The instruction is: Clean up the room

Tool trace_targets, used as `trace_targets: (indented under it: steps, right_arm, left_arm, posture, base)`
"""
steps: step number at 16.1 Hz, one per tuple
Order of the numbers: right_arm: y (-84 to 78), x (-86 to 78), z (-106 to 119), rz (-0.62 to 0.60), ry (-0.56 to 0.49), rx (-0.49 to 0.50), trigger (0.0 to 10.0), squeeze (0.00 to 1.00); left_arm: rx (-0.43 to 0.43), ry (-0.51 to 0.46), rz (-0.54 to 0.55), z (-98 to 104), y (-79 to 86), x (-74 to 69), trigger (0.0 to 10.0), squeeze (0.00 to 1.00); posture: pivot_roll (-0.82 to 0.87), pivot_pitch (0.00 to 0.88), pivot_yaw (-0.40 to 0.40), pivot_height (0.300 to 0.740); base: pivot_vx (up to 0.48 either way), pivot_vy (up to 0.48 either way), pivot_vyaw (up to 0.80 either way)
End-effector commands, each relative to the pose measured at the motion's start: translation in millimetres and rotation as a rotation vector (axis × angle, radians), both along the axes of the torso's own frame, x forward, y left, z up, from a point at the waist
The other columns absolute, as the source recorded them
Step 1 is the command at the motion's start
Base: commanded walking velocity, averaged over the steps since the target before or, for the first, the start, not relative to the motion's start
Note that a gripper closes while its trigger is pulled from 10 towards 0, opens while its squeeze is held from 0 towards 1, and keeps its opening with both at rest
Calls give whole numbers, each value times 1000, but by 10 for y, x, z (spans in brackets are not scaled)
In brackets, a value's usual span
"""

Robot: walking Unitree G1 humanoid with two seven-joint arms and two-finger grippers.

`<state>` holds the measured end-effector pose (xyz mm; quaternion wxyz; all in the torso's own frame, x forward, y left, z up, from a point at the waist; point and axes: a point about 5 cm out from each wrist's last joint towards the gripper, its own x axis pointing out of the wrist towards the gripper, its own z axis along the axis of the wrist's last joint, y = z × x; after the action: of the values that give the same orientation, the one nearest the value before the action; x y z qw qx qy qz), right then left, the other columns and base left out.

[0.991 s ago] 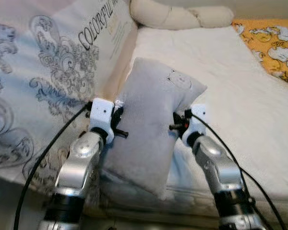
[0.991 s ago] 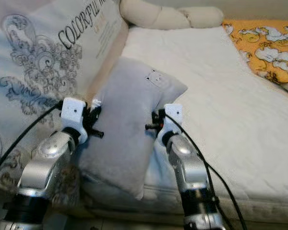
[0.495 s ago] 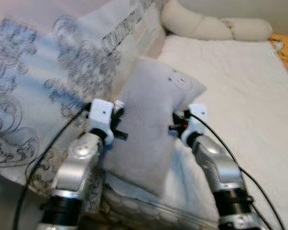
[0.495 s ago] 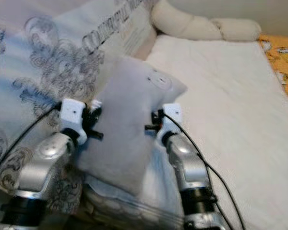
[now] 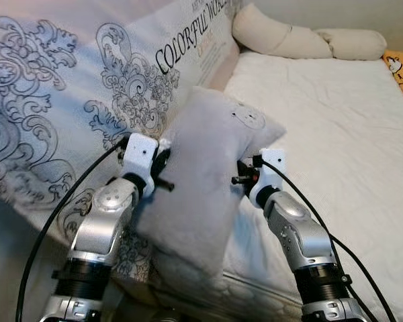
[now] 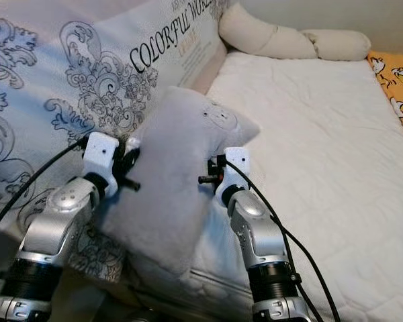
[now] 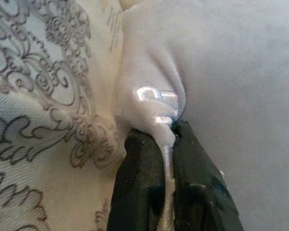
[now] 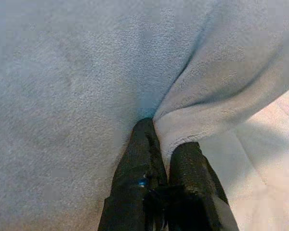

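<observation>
Grey pillow [image 5: 201, 181] held up over the mattress [image 5: 322, 127] edge, against the printed quilt [image 5: 67, 100] — pinched at each side: left gripper [image 7: 167, 144] closed on a fold, right gripper [image 8: 161, 139] closed on another

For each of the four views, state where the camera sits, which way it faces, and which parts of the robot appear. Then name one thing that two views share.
Left eye view: on the head, looking forward and down at the grey pillow over the bed; both silver arms show.
Right eye view: beside it, same scene.
Left wrist view: along the left gripper, shut on a pillow fold.
Right wrist view: along the right gripper, pinching pillow fabric.
Shared: the pillow.
</observation>
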<state>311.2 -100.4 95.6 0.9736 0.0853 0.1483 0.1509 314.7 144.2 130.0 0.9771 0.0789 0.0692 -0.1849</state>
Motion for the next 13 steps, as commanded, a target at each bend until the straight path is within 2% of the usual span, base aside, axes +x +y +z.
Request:
trace_targets:
  steps: [1, 9, 10, 11, 13]
  right_arm:
    - [42, 54, 83, 6, -25, 2, 10000, 0]
    - [41, 101, 33, -18, -4, 8, 10000, 0]
    - [39, 126, -1, -24, 10, 18, 10000, 0]
    - [6, 221, -110, -54, 49, 20, 10000, 0]
    - [-36, 338, -165, -91, 73, 4, 10000, 0]
  left_arm:
    - [8, -34, -39, 82, -83, 55, 10000, 0]
    - [30, -35, -68, 59, -123, 147, 10000, 0]
    - [48, -31, -71, 50, -115, 182, 10000, 0]
    - [92, -31, -91, 35, -119, 293, 10000, 0]
    - [135, -53, -108, 79, -144, 433, 10000, 0]
  posture:
    - [78, 0, 70, 740]
    - [78, 0, 66, 740]
    - [78, 0, 66, 740]
    - [90, 0, 62, 740]
    - [103, 0, 63, 740]
  base:
    - [0, 0, 0]
    - [0, 0, 0]
    - [0, 0, 0]
    - [0, 0, 0]
    - [0, 0, 0]
